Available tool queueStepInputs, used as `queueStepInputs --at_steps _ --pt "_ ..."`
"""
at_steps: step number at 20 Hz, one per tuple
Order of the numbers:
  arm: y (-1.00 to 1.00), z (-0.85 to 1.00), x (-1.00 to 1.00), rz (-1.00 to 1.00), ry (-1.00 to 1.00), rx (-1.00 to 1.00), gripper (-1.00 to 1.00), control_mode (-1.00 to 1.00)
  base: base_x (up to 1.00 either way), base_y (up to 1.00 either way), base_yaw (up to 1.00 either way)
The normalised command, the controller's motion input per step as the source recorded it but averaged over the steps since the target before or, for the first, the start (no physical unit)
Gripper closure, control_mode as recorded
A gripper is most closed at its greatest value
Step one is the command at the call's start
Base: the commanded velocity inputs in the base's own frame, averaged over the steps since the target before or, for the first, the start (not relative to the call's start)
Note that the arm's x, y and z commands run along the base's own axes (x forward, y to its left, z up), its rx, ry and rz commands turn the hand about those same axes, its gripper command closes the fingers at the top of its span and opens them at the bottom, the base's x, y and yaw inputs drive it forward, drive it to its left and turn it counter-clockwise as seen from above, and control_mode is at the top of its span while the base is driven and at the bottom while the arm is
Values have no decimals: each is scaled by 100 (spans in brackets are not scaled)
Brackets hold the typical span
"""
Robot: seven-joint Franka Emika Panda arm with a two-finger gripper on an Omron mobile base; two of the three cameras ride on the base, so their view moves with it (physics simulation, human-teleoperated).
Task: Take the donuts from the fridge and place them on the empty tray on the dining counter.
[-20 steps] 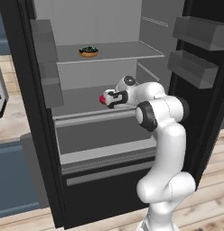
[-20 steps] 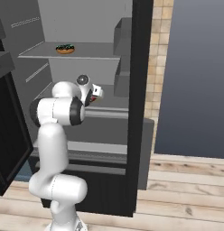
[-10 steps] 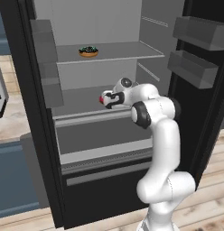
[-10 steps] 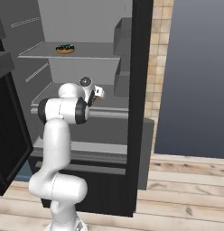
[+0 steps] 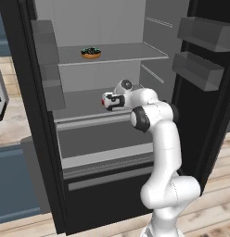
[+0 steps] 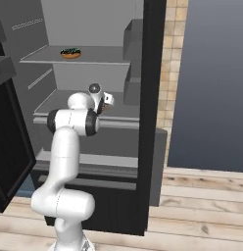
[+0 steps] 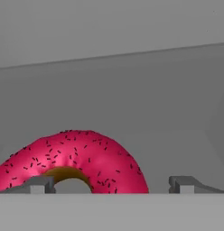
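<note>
Reaching into the open fridge (image 5: pixel 42 139), the arm has its gripper (image 5: pixel 105 101) at the middle shelf (image 5: pixel 84 99), pointing w/ the hand roughly level toward the back wall. Hand view: two finger tips (image 7: pixel 38 184) sit well apart at the bottom edge, so gripper is spread wide, gripping nothing. Pink donut (image 7: pixel 82 158) w/ dark sprinkles lies just ahead, its ring opening showing over the left tip; most of the donut sits between the tips & toward the left one, right tip has bare grey shelf beside it. Can't tell if either tip touches the icing. In left base view only a small red spot at the gripper's front hints at that donut; rest is behind the hand. Choc donut (image 5: pixel 91 53) w/ coloured sprinkles sits alone on the top shelf (image 5: pixel 126 52), toward its left part in left base view, well above & apart from the gripper; same donut in right base view (image 6: pixel 70 53) near the shelf's middle-front. Door bins (image 5: pixel 200 51) hang on the open door at right of left base view. Below the middle shelf: grey drawer fronts, then black lower body of fridge. Wood floor (image 6: pixel 202 215) under the base.
</note>
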Motion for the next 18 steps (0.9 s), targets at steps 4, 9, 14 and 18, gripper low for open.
queueStepInputs --at_steps 4,9,14,18 --pt "12 -49 5 0 7 0 100 -100 0 0 0" --pt "0 -48 -4 0 15 0 100 -100 0 0 0" --pt "0 -45 -38 0 8 0 100 -100 0 0 0" --pt "0 -4 -75 0 -27 0 100 -100 0 0 0"
